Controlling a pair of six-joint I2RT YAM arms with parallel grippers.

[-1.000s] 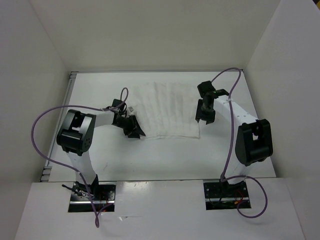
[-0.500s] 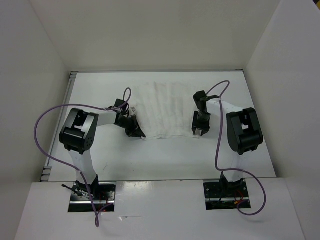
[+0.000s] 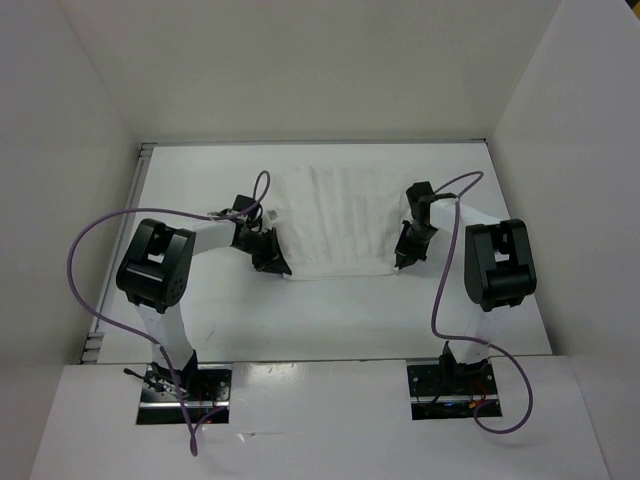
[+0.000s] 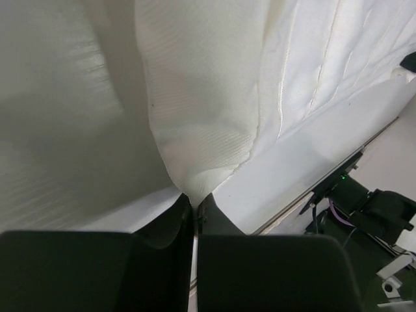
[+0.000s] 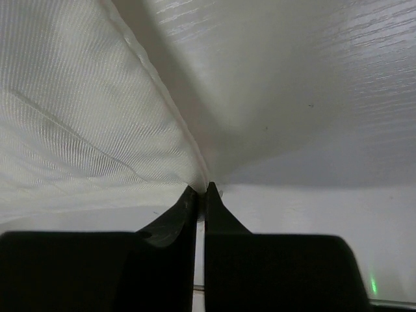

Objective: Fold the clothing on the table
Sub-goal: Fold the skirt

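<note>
White clothing [image 3: 335, 222] spread at the far middle of the table [image 3: 300, 320], its two near corners pinched by the closed left gripper [image 3: 276, 266] and right gripper [image 3: 402, 260]; such shallow bites may slip during lifting, skewing the fold.

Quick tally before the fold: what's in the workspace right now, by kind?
White clothing: 1
Claws: 2, left claw and right claw, each shut on a near corner of the clothing
Purple cables: 2, left cable and right cable
Total: 5
</note>
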